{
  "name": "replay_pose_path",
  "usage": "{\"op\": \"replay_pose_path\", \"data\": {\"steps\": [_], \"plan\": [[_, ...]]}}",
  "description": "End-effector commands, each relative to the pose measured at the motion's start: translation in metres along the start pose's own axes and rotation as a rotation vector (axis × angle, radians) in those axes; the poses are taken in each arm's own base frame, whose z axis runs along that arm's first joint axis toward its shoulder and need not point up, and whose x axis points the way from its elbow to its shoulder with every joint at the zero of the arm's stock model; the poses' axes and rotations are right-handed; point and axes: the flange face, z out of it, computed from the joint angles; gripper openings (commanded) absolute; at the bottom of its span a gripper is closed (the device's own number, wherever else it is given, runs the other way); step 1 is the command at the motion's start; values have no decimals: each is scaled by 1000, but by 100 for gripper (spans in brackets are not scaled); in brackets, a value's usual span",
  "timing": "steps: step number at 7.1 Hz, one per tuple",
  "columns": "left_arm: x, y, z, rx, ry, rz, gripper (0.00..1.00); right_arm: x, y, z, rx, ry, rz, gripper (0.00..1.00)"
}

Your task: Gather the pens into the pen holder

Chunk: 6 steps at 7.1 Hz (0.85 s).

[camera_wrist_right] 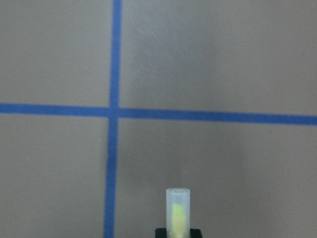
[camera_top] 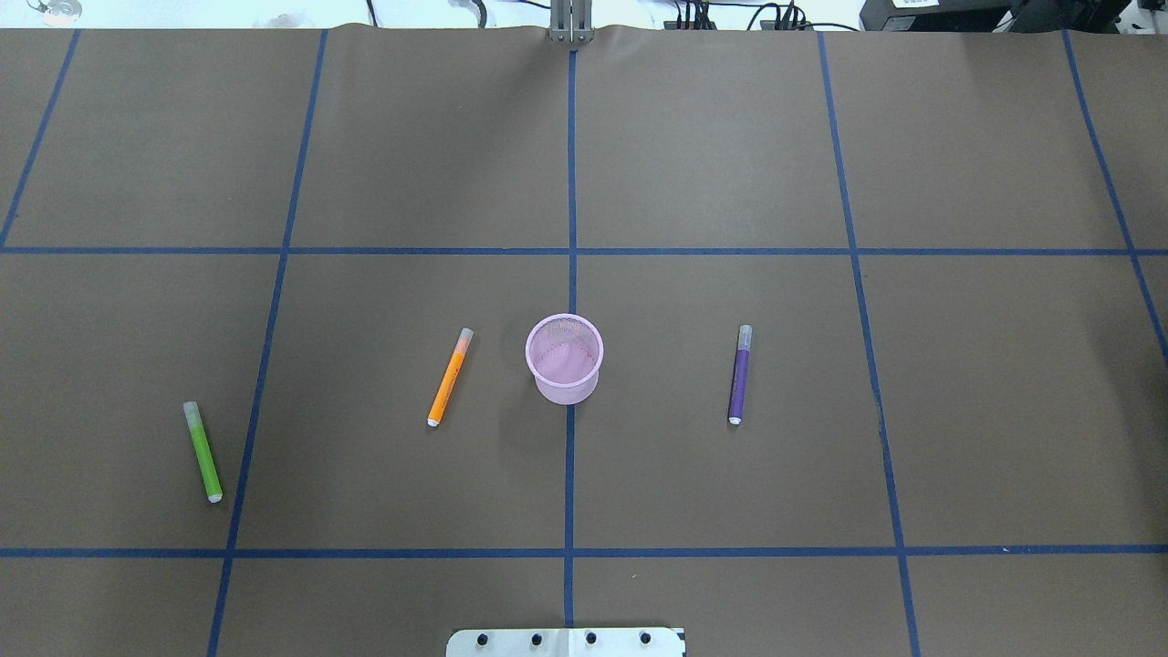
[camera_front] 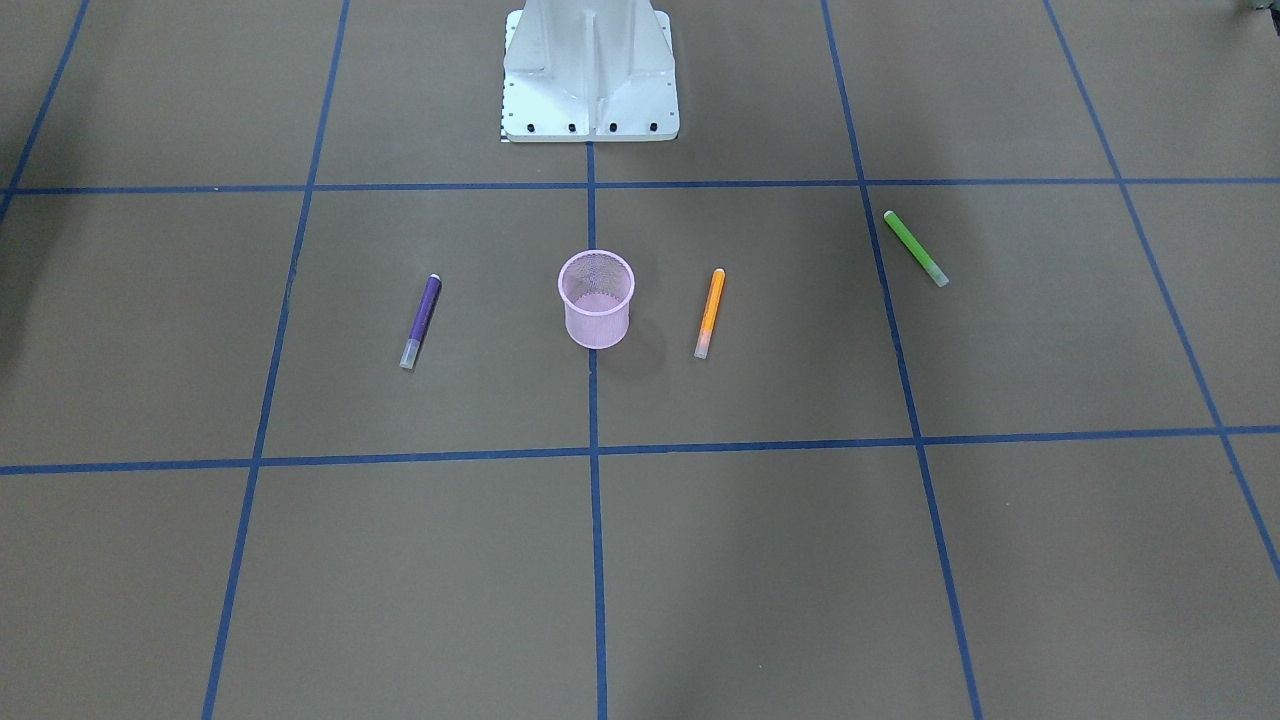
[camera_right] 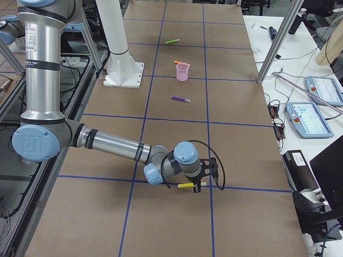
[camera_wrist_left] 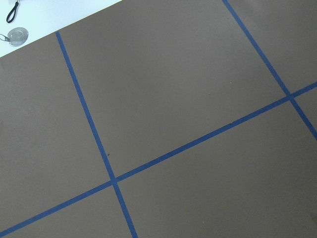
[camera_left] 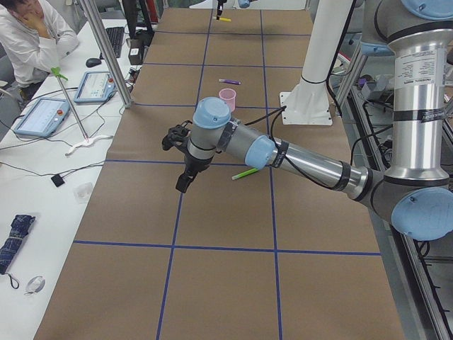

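The pink mesh pen holder stands upright at mid table. The orange pen lies to its left in the overhead view, the purple pen to its right, and the green pen far left. All three lie flat and apart from the holder. My right gripper is far out at the table's right end, shut on a yellow pen with a translucent cap. My left gripper hovers over the table's left end beyond the green pen. I cannot tell whether it is open.
The white robot base stands behind the holder. Side tables carry tablets and cables. Aluminium posts rise at the table's far edge. An operator sits beyond the side table.
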Motion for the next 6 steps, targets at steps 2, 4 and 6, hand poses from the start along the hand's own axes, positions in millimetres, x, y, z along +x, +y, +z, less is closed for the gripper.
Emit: {"op": "replay_pose_path", "data": {"steps": [2,4,6], "plan": [[7,-9,-5,63,20,58,100,-112,-83,-69,151,-178,-183,0],[11,-11,-3,71,31,80,100,-215,-100,-110,227,-283,-268,0],[18,-13,2,68,40,94,100,-341,-126,-134,368,-351,-421,0]]}}
